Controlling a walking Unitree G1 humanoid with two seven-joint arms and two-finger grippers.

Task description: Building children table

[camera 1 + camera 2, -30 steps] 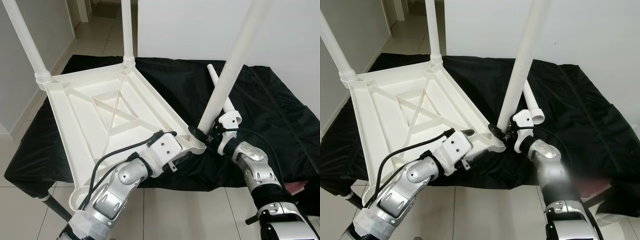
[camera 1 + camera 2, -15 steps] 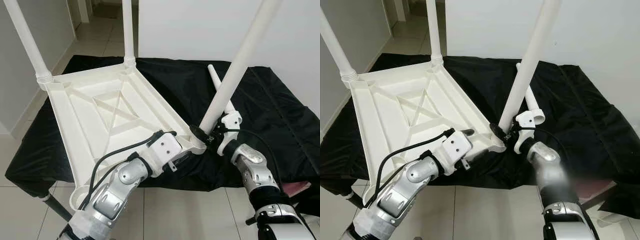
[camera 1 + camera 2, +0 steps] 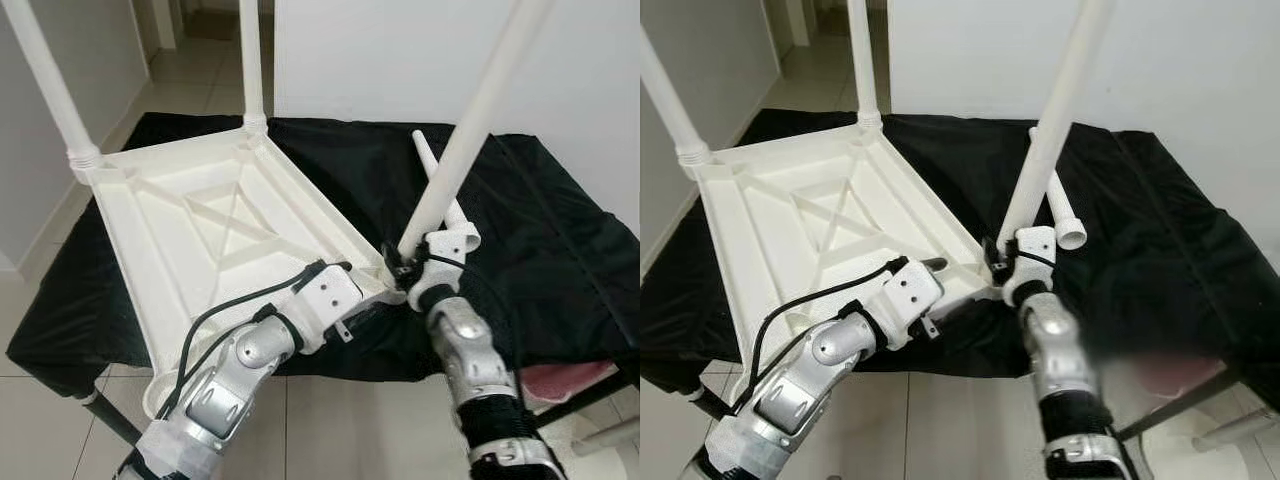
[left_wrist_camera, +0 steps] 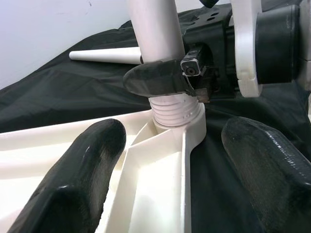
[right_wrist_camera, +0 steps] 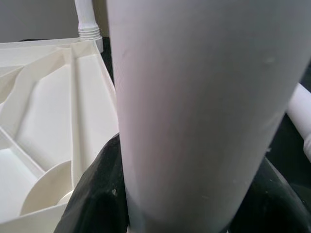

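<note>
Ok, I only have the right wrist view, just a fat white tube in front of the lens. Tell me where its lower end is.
Observer: The leg held by the right tool has its threaded end sitting in the corner socket of the upturned tabletop, leaning away from upright.
Operator: Report the left tool.
Observer: The left tool is open, its fingers either side of that same corner rib, not gripping it.
Operator: Count the legs already on.
Observer: Two far legs stand in their sockets, and one spare leg lies on the black cloth.
Operator: Check the fourth corner.
Observer: The near left socket has no leg in it.
</note>
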